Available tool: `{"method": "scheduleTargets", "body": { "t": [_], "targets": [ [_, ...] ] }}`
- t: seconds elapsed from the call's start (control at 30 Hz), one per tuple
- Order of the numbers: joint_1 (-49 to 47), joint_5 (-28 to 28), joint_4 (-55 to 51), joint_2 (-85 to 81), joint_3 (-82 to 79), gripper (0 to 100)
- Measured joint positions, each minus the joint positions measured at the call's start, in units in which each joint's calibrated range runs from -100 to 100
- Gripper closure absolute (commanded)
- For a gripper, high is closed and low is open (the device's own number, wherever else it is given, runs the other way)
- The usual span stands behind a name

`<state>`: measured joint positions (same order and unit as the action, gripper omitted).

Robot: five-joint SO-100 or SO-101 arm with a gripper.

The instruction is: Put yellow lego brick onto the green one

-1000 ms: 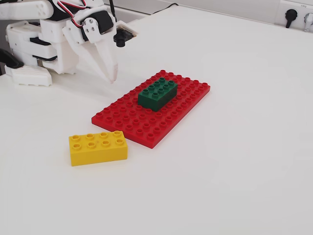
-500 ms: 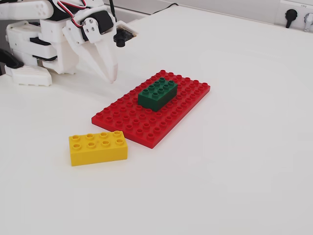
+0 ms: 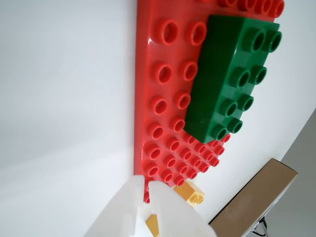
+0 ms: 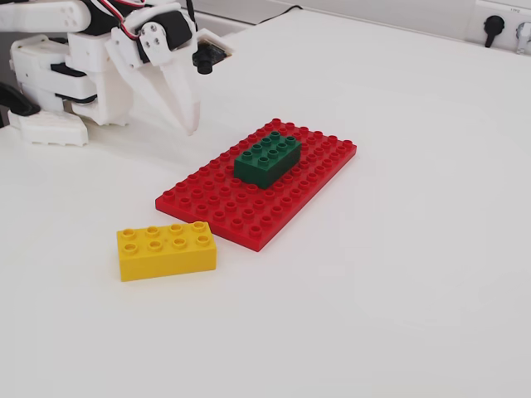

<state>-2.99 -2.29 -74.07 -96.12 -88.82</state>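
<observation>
The white plastic gripper hangs above the white bench with its fingers slightly apart, holding nothing. The bright yellow plastic brick lies just beside the flat red studded baseplate, which carries the dark green plastic brick.

In the wrist view the gripper is hiding most of the yellow lego brick. The top edge is cutting off the red baseplate.

Red studded baseplate flat on white table, mid-scene in fixed view. Wall socket far right, black cable at far edge. Brown cardboard box lower right in wrist view.
</observation>
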Motion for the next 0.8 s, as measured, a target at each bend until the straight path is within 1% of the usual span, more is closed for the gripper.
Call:
{"method": "scheduleTargets", "body": {
  "t": [0.17,0.3,0.43,0.57,0.63,0.7,0.8],
  "targets": [
    [0.00,0.16,-1.90,1.86,9.74,98],
    [0.22,0.52,-4.32,12.24,21.73,98],
    [3.24,2.60,-9.85,28.96,40.58,99],
    [5.01,3.17,-20.05,47.11,66.01,98],
    [7.59,3.85,-23.34,55.13,78.36,98],
    [12.53,5.51,-24.11,60.95,86.47,96],
    [19.98,6.55,-24.29,67.54,89.90,87]
  ]
}}
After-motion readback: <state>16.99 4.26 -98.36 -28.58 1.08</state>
